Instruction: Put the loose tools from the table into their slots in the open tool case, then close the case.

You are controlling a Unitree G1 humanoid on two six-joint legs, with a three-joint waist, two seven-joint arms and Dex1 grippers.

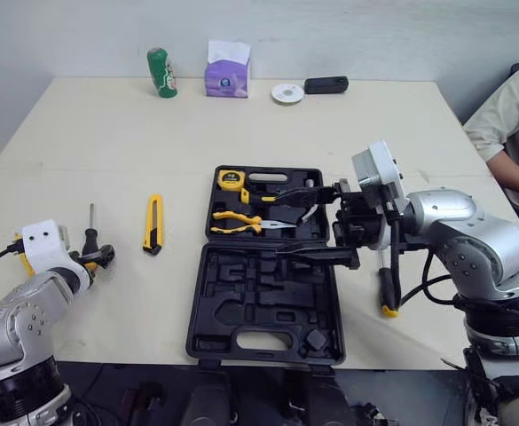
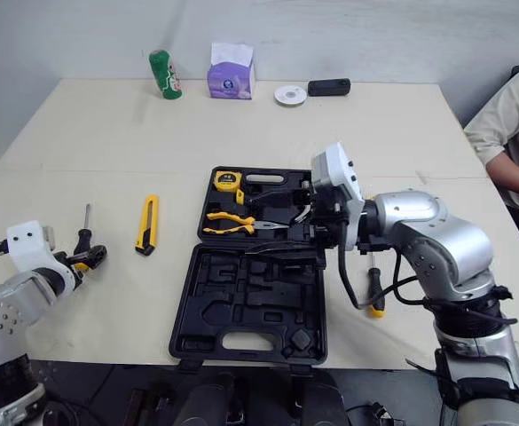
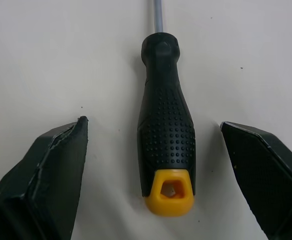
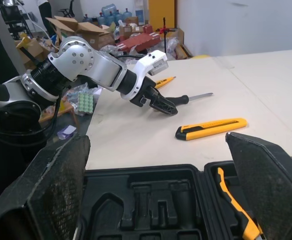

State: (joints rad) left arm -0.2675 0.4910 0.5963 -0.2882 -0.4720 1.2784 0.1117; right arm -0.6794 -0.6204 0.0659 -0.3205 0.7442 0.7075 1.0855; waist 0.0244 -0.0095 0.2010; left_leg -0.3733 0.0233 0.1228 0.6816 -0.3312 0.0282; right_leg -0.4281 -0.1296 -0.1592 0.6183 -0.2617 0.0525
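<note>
Black, with a pattern of small dots, is the handle of the screwdriver [image 3: 166,135] between the fingers [image 3: 51,170] of the left gripper [image 1: 102,256]. These fingers are spread wide, one on each side of the handle, and there is a gap on both sides, so they do not touch it. The handle ends in a yellow cap with a hole through it, and this cap points toward the gripper. A thin metal shaft goes out from the other end. The screwdriver lies flat on the pale surface [image 1: 82,142], near its left edge.

Just beside it, toward the middle, lies a yellow knife [image 1: 153,224], well apart from the fingers.

The fingers [image 4: 51,190] of the right gripper [image 1: 281,224] are also spread wide and hold nothing. They hang above the tool case [image 1: 206,293], about where its two halves meet. The case is black and lies open. In its far half sit pliers [image 1: 237,222] with yellow handles and a yellow tape measure [image 1: 231,180]; the near half shows moulded slots. To the right of the case, under the right arm, lies a second tool [image 1: 387,288] with a black handle and a yellow end.

At the far edge stand a green can [image 1: 161,73] and a purple tissue pack [image 1: 227,71]; their print is too small to read. A person's arm [image 1: 507,133] shows at the right.
</note>
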